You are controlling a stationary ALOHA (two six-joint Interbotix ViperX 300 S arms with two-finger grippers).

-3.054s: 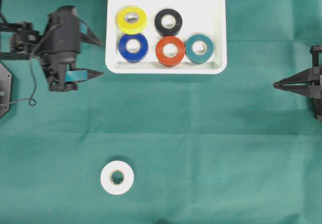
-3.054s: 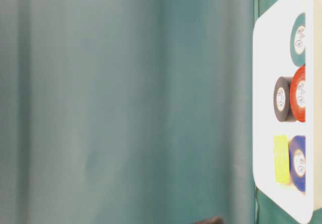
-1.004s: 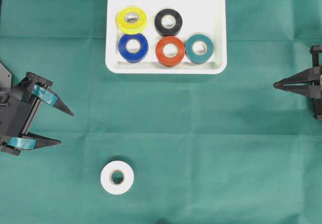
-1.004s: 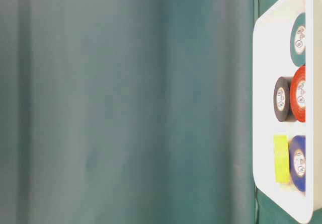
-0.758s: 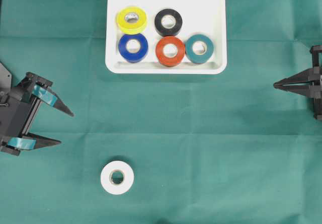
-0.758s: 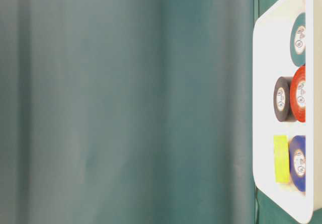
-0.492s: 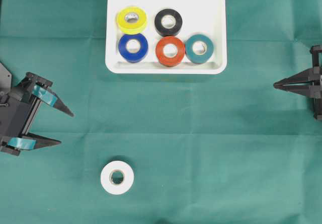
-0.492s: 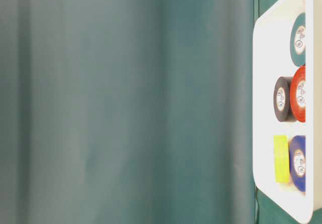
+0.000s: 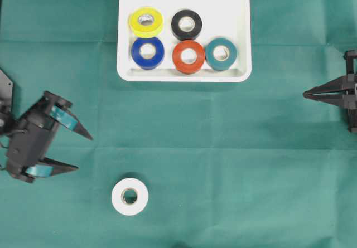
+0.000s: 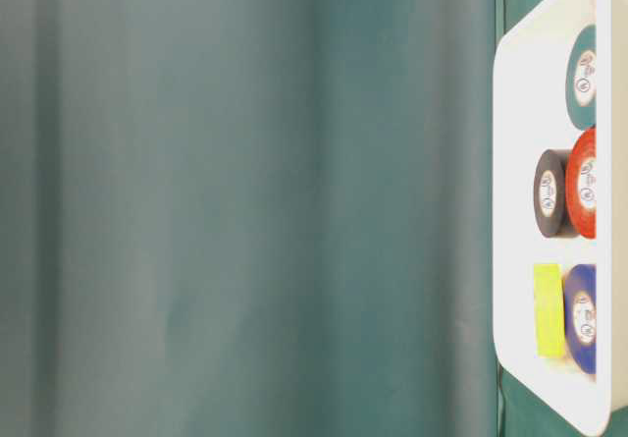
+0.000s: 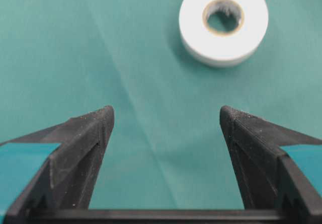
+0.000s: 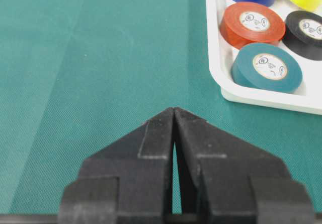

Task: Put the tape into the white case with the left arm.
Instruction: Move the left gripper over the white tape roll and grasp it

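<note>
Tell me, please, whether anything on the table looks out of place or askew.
One thing: the white tape roll lies alone on the green cloth, outside the white case that holds five coloured rolls. The yellow roll sits tilted, overlapping the blue roll. Nothing looks spilled or damaged.

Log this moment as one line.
left end effector: open, empty | round white tape roll: on cloth | right end effector: shut

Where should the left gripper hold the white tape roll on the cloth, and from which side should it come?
The white tape roll lies flat, hole up, with bare cloth around it. The open left gripper would best come from above and close on two opposite points of the outer wall.
</note>
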